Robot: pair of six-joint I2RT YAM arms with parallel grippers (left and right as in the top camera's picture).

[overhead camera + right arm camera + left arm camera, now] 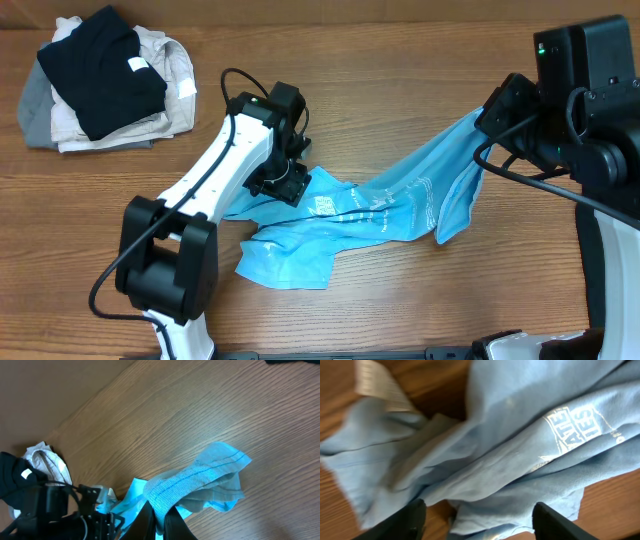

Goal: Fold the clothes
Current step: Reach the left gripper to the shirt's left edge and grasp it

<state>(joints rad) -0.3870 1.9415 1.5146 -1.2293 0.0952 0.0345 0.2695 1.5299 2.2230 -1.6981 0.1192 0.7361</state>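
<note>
Maybe bad grab, blue shirt (380,215).
Its edge sat clamped in right gripper (159,517); left gripper (479,510) hung open, empty, could snag bunched layers.

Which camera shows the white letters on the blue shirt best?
The left wrist camera: the letters are big and close on the shirt. Overhead they are only tiny. The right wrist camera shows none.

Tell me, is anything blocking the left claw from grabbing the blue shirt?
No, nothing visible is. The left claw is open right over the light blue T-shirt, with only its crumpled cloth below. The pile of other clothes sits far off to the side.
</note>
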